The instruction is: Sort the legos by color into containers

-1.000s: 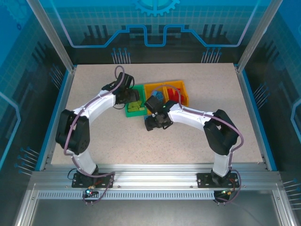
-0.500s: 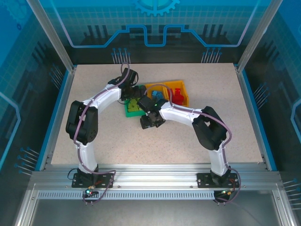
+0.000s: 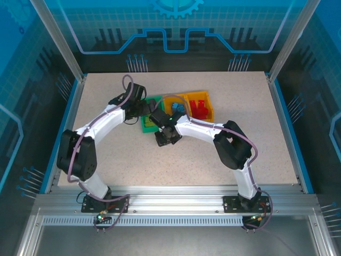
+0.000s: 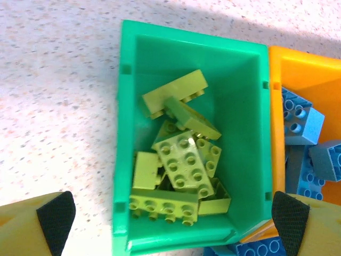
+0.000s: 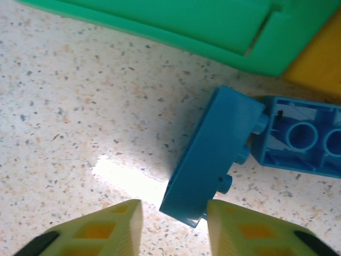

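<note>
Left hand [image 4: 173, 217]: spread wide, with its two fingertips [image 4: 56, 216] cut off in the lower corners of my left wrist frame. Nothing is held between them, and it hangs over the green bin.
Green bin [image 4: 123, 138]: centre of the left wrist frame, standing on the tabletop [image 4: 53, 96]. It holds a heap of lime green legos [image 4: 184, 162], some flat with studs up and some tilted across others. I can't count the ones underneath.
Middle orange bin [image 4: 277, 106]: joined to the green bin's right side and cut by the right edge. The light blue legos [image 4: 303, 125] inside show only in part.
Far orange bin [image 3: 205, 98]: upper centre of the overhead frame. The red legos [image 3: 198, 111] inside are too small to count.
Right hand [image 5: 174, 229]: fingers apart at the bottom edge, either side of the blue brick's lower end. A strip of tabletop shows between the lower-left finger and the brick. At the lower-right finger I can't tell touching from just beside.
Blue brick [image 5: 210, 154]: on the tabletop on its long side, studs to the right, slanting from upper right to lower centre, near the green bin's outer wall.
Second blue brick [image 5: 301, 137]: hollow underside towards the camera, against the first brick's studs, cut off at the right edge.
Overhead: the right arm [image 3: 194, 128] crosses in front of the bins, and the left arm [image 3: 109, 120] reaches in from the left. Both sets of fingers are hidden under the wrists.
</note>
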`<state>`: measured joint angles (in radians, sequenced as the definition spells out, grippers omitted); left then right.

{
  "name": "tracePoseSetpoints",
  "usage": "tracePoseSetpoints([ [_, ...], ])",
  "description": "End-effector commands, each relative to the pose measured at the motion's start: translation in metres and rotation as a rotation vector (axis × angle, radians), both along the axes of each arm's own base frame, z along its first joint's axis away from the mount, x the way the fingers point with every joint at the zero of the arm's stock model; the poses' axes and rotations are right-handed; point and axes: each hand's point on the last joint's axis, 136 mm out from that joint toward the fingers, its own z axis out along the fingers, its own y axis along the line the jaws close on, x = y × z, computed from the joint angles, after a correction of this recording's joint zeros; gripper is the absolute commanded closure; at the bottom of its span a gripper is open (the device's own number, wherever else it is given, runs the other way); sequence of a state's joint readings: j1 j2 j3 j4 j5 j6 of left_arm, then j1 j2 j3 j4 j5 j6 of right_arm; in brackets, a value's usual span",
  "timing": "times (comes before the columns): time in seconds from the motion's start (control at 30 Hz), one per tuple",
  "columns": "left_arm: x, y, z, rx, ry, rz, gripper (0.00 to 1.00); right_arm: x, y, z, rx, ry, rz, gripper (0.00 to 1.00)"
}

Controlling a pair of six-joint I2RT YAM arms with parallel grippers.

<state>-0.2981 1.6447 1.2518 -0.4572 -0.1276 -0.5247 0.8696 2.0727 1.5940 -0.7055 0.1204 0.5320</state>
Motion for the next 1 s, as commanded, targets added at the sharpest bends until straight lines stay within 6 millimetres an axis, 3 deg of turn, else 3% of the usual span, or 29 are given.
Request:
tracePoseSetpoints([
  [0.0,-0.019,0.016,0.002,-0.025,0.013,0.043,0.01,-0.002,-0.011,-0.017,-0.049,0.052,-0.021,0.68],
  [0.17,-0.042,0.046,-0.017,-0.047,0.060,0.127,0.01,-0.003,-0.017,-0.015,-0.076,0.047,-0.025,0.70],
  [0.27,-0.050,0.057,-0.021,-0.049,0.070,0.152,0.01,-0.006,-0.019,-0.020,-0.092,0.072,-0.038,0.53],
  [0.33,-0.053,0.062,-0.022,-0.043,0.074,0.162,0.01,-0.008,-0.017,-0.023,-0.087,0.083,-0.047,0.48],
  [0.73,-0.073,0.067,-0.033,-0.030,0.100,0.155,0.01,-0.004,-0.015,-0.027,-0.115,0.074,-0.058,0.46],
  [0.83,-0.078,0.068,-0.036,-0.029,0.104,0.157,0.01,-0.001,-0.015,-0.026,-0.127,0.064,-0.053,0.41],
  [0.97,-0.082,0.068,-0.038,-0.033,0.103,0.160,0.01,0.002,-0.016,-0.030,-0.164,0.066,-0.042,0.43],
])
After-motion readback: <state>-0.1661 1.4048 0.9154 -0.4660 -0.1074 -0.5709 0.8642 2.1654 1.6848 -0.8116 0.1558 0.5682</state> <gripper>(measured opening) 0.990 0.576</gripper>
